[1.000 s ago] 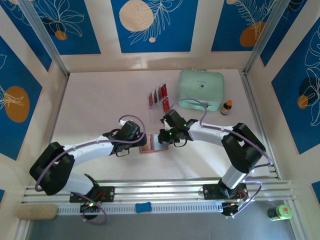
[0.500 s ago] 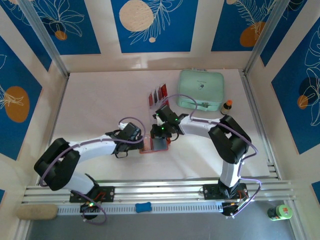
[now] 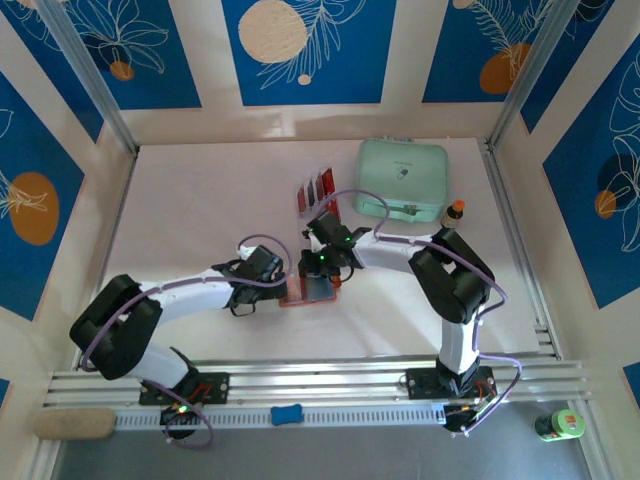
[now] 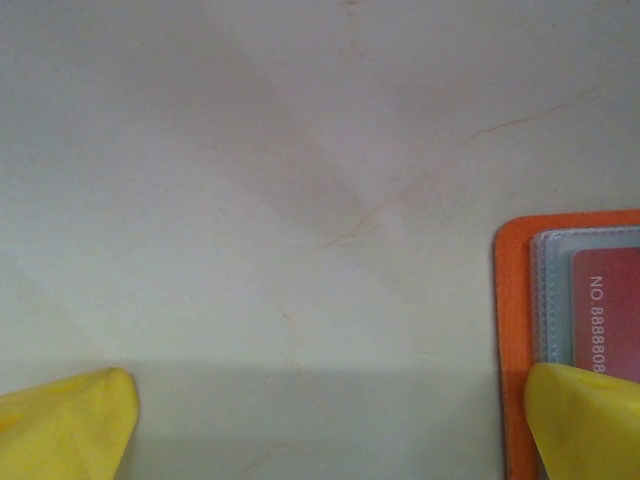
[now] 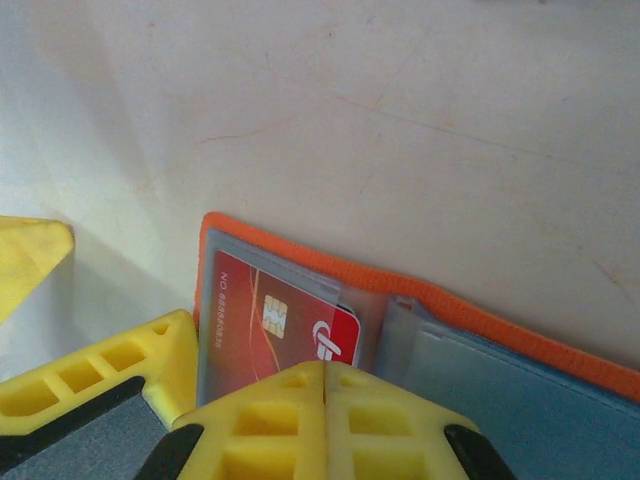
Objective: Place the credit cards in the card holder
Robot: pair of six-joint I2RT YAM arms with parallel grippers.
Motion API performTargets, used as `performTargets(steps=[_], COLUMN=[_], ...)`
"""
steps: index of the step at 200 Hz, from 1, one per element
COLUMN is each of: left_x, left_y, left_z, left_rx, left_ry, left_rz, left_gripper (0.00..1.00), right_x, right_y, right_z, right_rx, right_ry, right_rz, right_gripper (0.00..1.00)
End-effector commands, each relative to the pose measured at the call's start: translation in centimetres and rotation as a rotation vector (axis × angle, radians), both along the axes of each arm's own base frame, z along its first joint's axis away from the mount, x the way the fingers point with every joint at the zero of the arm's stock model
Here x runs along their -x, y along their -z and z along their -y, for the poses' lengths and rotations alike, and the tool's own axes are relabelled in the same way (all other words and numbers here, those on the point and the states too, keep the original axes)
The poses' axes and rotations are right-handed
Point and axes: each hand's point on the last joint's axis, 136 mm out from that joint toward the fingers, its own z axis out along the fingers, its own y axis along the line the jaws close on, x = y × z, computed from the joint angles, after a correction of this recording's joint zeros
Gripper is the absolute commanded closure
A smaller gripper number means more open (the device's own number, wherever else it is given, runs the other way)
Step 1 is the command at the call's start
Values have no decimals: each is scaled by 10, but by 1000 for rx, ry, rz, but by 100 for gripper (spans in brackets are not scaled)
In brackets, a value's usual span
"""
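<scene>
A: Checking against a second ago: what changed?
B: The elbow folded in. The right tool (image 5: 325, 375), shut and empty, presses the red card (image 5: 262, 318) into the card holder (image 5: 500, 335) at the centre of the surface (image 3: 200, 210). The left tool (image 4: 330, 410), wide open and empty, touches its nine-o'clock edge. One card is nearly seated.

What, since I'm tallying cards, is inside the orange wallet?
One red card in a clear sleeve of the card holder; the right gripper, jaws shut, covers the card's lower edge.
</scene>
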Motion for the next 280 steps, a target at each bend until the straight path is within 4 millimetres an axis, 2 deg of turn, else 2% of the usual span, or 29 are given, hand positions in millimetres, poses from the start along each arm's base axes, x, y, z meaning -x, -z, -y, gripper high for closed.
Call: performTargets(steps=[1,38,86,106,130,154,173,205,230,280], left_x=[0,0,-2,-4,-6,-9,-11,-16,-21,-28], left_y=[4,4,2,-3,-13,-26,-36,-54,-63,-62], left_z=[-4,-4,0,3,6,9,11,20,35,64], left_rx=[-29,-27,-17,-5,11,30,45,93,163,277], left_ry=[5,7,13,16,21,27,34,48,82,128], left_rz=[-15,-15,-13,-5,9,29,47,83,106,103], left_gripper=[0,0,0,0,0,0,0,0,0,0], right_x=[4,10,13,14,13,14,18,27,34,42], right_y=[6,14,11,2,-18,-32,-35,-27,-17,5], right_z=[-4,-10,-16,-17,-12,-1,12,36,47,60], right_rx=[10,15,-16,-36,-64,-69,-60,-21,-2,43], right_ry=[-20,-37,-45,-45,-38,-27,-17,6,19,35], right_rz=[-25,-49,-67,-63,-30,-3,7,9,-1,-19], right_gripper=[100,100,100,100,100,100,100,100,100,100])
